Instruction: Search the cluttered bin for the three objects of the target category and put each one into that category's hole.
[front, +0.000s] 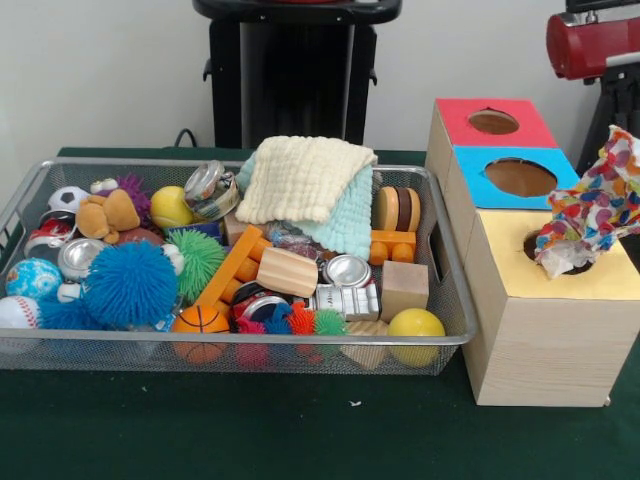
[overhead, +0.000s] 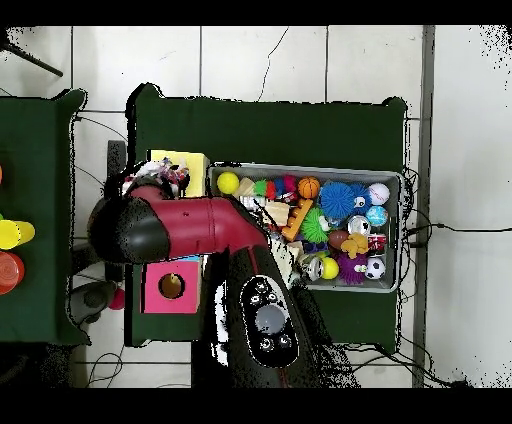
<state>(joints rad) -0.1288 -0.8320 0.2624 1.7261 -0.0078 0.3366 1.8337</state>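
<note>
A polka-dot cloth hangs over the yellow-topped hole of the wooden box, its lower end dipping into the hole and its upper end lifted toward the right edge. In the overhead view my gripper sits over the yellow section, shut on the same cloth; the cloth hides the fingers in the front view. A cream knitted cloth lies on a pale teal cloth at the back of the wire bin.
The box also has a blue-topped hole and a red-topped hole. The bin holds balls, spiky toys, cans, wooden blocks and a plush bear. My red arm covers the blue section from above.
</note>
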